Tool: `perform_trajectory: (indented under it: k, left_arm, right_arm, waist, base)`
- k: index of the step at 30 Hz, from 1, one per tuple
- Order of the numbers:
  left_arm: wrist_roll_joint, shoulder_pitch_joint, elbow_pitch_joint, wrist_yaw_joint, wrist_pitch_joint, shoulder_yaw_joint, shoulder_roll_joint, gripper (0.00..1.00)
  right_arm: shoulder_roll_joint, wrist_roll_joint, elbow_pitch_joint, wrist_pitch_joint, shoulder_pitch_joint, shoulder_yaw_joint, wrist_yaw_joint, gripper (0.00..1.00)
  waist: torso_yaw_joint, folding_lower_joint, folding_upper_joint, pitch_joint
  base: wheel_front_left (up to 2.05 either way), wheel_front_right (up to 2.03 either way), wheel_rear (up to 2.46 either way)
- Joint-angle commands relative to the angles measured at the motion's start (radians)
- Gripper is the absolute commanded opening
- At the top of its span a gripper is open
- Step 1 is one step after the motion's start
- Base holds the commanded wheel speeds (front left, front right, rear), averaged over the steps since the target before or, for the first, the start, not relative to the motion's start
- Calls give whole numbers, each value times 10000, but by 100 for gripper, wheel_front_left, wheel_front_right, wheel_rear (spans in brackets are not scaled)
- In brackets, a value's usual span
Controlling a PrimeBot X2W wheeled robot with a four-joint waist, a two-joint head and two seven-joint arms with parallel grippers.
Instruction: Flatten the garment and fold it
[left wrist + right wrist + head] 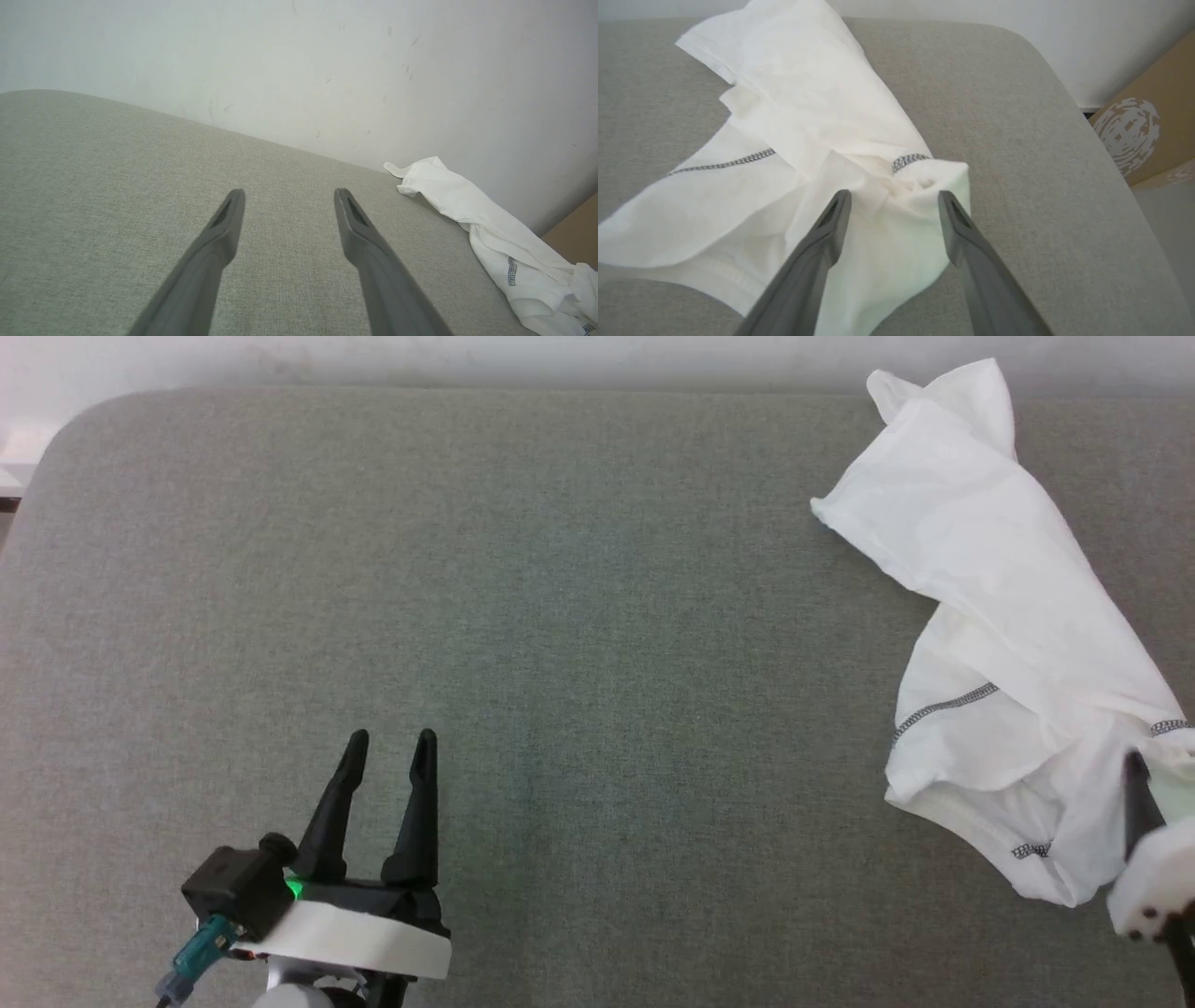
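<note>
- The garment [999,644] is cut off by the head view's right edge at 4 o'clock, and its lowest folds are hidden behind the right gripper [1134,779].
- Of that gripper, a single dark finger and part of a pale body are seen; the rest is cut off at the same edge.
- The left gripper [390,739] is cut off below its wrist at 7 o'clock.
- In the left wrist view, the garment is cut off at 4 o'clock.
- In the right wrist view, the garment is cut off at 8 o'clock, and some fabric is hidden under the two fingers; whether it is touched cannot be told.
- A cardboard box [1171,84] is cut off at 3 o'clock; its printed mark [1127,133] is too blurred to be read.
</note>
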Motion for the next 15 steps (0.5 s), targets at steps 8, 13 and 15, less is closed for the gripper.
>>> perform_trajectory:
  k: [8,13,15]
  left_arm:
    - [-57,24,119,-67,-47,-254,-11,100]
    - [-109,19,166,-67,-47,-330,-62,100]
    - [-126,7,154,-67,-47,-318,-78,100]
  right_arm:
    - [35,120,-1589,845,-638,2070,-9,100]
    - [36,249,-1285,2714,-12,2337,-9,100]
    - [36,304,-1260,3003,138,2152,-9,100]
  waist:
    - [254,0,0,-212]
    - [642,0,0,-158]
    - [797,0,0,-86]
  base:
    - [0,0,0]
    - [0,0,0]
    - [0,0,0]
